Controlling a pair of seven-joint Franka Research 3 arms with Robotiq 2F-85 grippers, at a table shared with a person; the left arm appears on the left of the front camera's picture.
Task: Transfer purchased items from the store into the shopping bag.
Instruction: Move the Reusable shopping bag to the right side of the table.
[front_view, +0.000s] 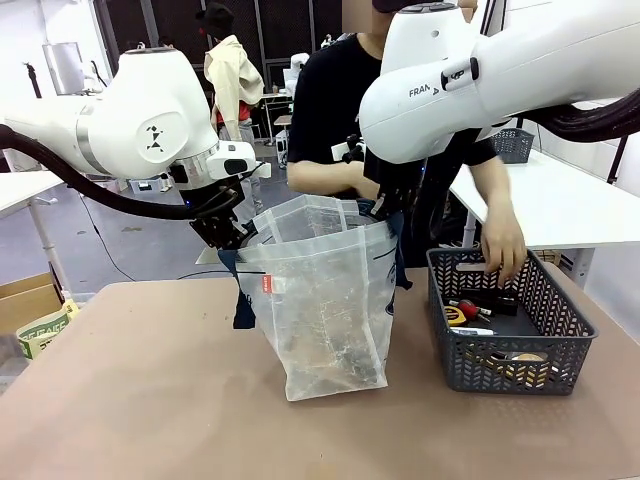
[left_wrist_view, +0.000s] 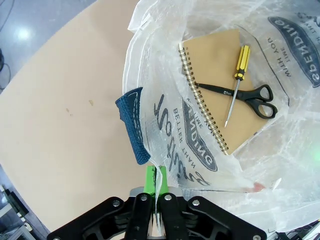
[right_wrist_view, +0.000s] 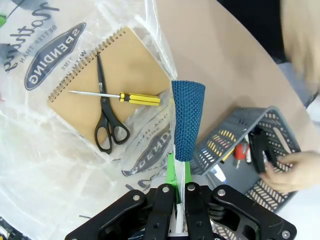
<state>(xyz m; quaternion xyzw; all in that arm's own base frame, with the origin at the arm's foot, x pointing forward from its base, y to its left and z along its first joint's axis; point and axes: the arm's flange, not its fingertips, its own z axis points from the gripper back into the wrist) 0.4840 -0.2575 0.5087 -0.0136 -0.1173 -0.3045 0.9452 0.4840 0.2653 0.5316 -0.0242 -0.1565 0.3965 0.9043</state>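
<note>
Bag: shopping bag (front_view: 325, 300) stood upright on table (front_view: 150, 400), just beside mesh basket (front_view: 505, 360) | Left gripper (left_wrist_view: 156, 181): clamped on bag rim | Right gripper (right_wrist_view: 178, 172): clamped on opposite rim | Person's hand (front_view: 503, 250): reached into basket, possibly picking something | Advice: hold mouth wide, taut, steady for the drop.

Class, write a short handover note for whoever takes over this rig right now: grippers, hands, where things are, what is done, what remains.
Left gripper: shut on the shopping bag rim.
Right gripper: shut on the opposite rim, at a strap; together they hold the bag's mouth open.
Person's hand: reaching into the mesh basket.
Done: spiral notebook, scissors and screwdriver lie in the bag.
Left: several items in the basket to move over.
</note>
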